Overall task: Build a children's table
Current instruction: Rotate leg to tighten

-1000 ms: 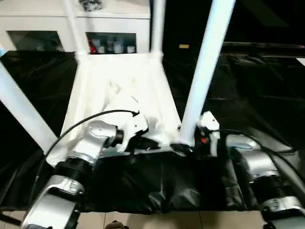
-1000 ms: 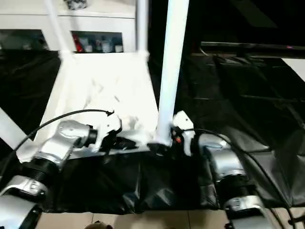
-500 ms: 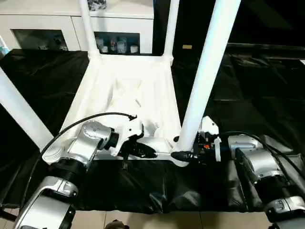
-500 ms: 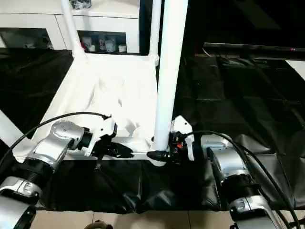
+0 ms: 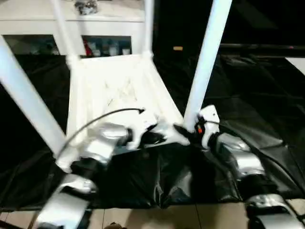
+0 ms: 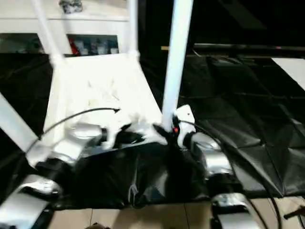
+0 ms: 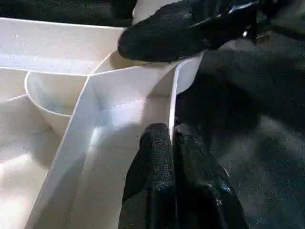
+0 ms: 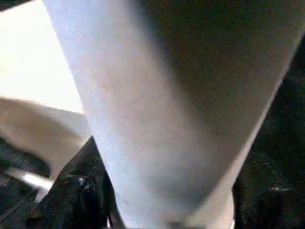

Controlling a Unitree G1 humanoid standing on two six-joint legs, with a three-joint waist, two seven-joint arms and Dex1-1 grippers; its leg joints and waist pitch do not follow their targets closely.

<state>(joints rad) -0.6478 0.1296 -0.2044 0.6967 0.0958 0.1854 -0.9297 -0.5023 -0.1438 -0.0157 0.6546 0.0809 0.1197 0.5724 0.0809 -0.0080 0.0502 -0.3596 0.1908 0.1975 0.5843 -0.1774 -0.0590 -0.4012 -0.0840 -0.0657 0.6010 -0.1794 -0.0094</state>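
Note:
The children's table (image 5: 109, 86) lies upside down on the black-covered work table (image 5: 257, 95), with its white legs pointing up. My left gripper (image 5: 159, 137) is shut on the thin near rim of the top, and the left wrist view shows its fingers (image 7: 152, 162) pinching that rim by the corner socket (image 7: 52, 100). My right gripper (image 5: 188, 130) sits at the foot of the near-right leg (image 5: 205, 71). In the right wrist view the leg (image 8: 162, 95) stands between its two fingers (image 8: 81, 195), which close on it.
A white cabinet (image 5: 109, 19) with glass-fronted shelves stands behind the work table. The near-left leg (image 5: 28, 100) slants up beside my left arm. The black cover wrinkles at the front edge (image 5: 162, 191), with pale floor (image 5: 157, 217) below.
The whole view has shifted and tilted, so the camera moved. My right gripper's fingers have narrowed around the foot of the near-right leg. My left gripper keeps its hold on the rim.

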